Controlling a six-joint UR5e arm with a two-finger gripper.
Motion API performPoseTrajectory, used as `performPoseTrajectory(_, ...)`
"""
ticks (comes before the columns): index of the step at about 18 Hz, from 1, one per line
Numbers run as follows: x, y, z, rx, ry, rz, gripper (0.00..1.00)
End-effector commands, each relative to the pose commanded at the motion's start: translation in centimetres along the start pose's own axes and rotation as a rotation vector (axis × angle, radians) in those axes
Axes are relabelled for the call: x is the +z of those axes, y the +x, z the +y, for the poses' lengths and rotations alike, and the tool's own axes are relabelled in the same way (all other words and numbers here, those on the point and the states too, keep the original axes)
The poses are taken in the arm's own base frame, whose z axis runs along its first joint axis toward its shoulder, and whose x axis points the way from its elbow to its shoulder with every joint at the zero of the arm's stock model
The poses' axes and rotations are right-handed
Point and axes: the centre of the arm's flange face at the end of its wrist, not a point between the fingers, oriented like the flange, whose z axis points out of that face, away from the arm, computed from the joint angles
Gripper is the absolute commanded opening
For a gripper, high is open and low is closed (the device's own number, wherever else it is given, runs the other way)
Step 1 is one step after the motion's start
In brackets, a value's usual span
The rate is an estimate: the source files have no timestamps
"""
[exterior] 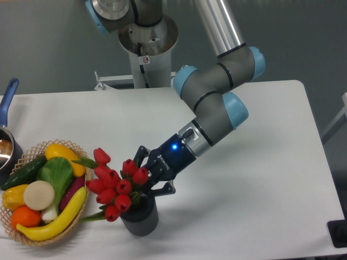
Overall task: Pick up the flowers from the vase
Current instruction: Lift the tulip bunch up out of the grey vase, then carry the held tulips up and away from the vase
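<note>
The flowers [115, 187] are a bunch of red tulip buds with green leaves, standing in the vase [141, 221] and leaning left toward the basket. The vase is a short dark ribbed cylinder near the table's front edge. My gripper [146, 176] reaches in from the right at the height of the buds, just above the vase's rim. Its jaws stand apart, one finger behind the bunch and one finger [162, 189] in front, with the rightmost buds between them. The stems are mostly hidden by the buds and the gripper.
A wicker basket [32, 238] of vegetables and fruit sits at the front left, right beside the flowers. A pot with a blue handle [8, 103] is at the left edge. The arm's base [146, 49] stands behind the table.
</note>
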Motion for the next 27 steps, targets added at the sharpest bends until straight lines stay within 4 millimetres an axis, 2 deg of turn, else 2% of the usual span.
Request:
performPoseTrajectory(2, -0.6, -0.4, -1.7, -0.028, 0.006, -0.011, 0.27)
performPoseTrajectory(7, -1.5, -1.1, -4.3, -0.055, 0.017, -0.029, 0.27)
performPoseTrajectory(15, -4.7, -2.1, -12.8, -0.117, 0.07, -0.072, 0.28)
performPoseTrajectory(22, -7.0, -0.5, -18.9, -0.196, 0.091, -0.099, 0.28)
performPoseTrajectory(25, -8.1, 0.5, -21.2, -0.204, 0.098, -0.112, 0.28)
performPoseTrajectory(27, -9.0, 0.5, -22.4, -0.203, 0.103, -0.128, 0.28)
